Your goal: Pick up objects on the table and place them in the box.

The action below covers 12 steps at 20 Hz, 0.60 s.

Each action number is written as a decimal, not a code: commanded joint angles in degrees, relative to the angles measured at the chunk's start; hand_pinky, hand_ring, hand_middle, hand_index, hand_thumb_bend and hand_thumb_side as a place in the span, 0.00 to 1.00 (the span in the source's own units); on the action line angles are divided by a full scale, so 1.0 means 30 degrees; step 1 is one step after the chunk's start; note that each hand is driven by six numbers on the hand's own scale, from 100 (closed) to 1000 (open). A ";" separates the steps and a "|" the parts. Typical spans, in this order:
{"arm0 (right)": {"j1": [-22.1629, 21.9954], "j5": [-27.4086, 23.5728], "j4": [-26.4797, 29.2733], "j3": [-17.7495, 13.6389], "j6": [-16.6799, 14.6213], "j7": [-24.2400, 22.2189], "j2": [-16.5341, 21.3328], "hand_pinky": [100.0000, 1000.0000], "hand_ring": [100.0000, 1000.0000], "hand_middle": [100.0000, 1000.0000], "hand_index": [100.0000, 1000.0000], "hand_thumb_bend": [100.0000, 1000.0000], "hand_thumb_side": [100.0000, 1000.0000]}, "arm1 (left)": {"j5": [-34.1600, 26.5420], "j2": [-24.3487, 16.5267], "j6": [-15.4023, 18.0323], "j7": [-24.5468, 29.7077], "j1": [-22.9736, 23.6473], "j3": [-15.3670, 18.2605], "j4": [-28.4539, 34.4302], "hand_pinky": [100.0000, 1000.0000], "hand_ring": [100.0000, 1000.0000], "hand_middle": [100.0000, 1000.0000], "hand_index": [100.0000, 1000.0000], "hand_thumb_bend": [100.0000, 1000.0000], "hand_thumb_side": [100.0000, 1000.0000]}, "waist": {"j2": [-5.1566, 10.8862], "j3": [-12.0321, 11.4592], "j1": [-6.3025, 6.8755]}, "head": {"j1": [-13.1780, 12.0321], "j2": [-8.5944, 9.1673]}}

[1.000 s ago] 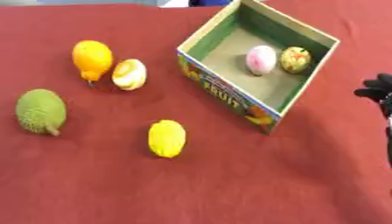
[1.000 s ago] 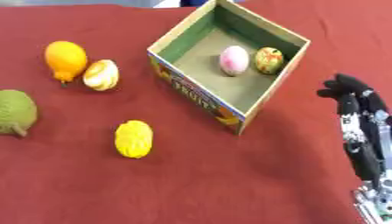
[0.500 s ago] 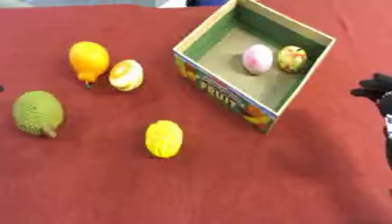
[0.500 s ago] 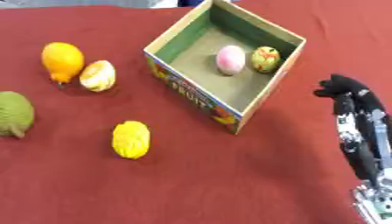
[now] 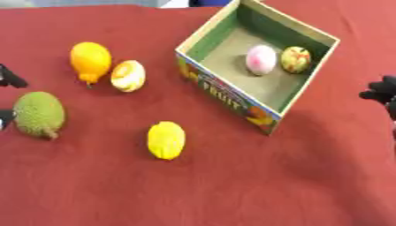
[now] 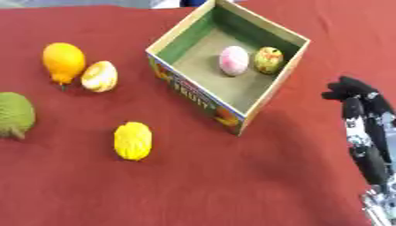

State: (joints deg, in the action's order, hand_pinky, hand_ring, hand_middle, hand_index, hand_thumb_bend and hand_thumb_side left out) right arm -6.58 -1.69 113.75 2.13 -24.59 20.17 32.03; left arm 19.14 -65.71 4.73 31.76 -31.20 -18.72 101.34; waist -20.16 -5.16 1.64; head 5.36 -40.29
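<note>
Four fruits are out on the bench [image 5: 232, 190]: green spiky fruit [image 5: 39, 113] far left, orange fruit [image 5: 89, 60] and pale striped fruit [image 5: 128, 75] side by side beyond it, yellow fruit [image 5: 166, 139] nearest, left of the box's near corner. Box [image 5: 224, 90] holds a pink fruit [image 5: 260, 59] and a yellow-green fruit [image 5: 295, 59], just beside each other at its far side.

Left robot hand [image 5: 9, 77] shows only as dark tips at the left edge, either side of the green spiky fruit; can't tell its opening or whether it touches. Right robot hand [image 6: 352, 88] sits right of the box, fingers curled, holding nothing.

Risks:
- Green fruit looks rounded, with a stem end; an off-centre grab could roll it left off view.
- Orange and striped fruits sit nearly touching; reaching for one may knock the other.
- Carrying low could clip the box's near wall.

Versus 1.0 s ago: the left robot hand has newly appeared at the left edge; the fruits keep their layout; right robot hand is unchanged.
</note>
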 commanded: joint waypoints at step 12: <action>0.0330 -0.0401 0.0281 -0.0019 0.0274 -0.0291 0.0174 0.83 0.68 0.68 0.81 0.00 0.70 | 0.2153 0.1449 -0.0805 0.0587 -0.2009 -0.0973 -0.2776 0.83 0.78 0.75 0.85 0.25 0.00 | 0.0345 0.0144 0.0016 | -0.0338 0.0076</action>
State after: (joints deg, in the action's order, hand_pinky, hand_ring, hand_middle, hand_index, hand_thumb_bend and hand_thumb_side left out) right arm -5.78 -2.68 113.75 2.32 -23.83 19.41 31.96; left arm 24.96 -60.28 2.46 33.19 -36.31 -22.07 93.62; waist -20.16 -4.74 1.67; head 4.57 -40.29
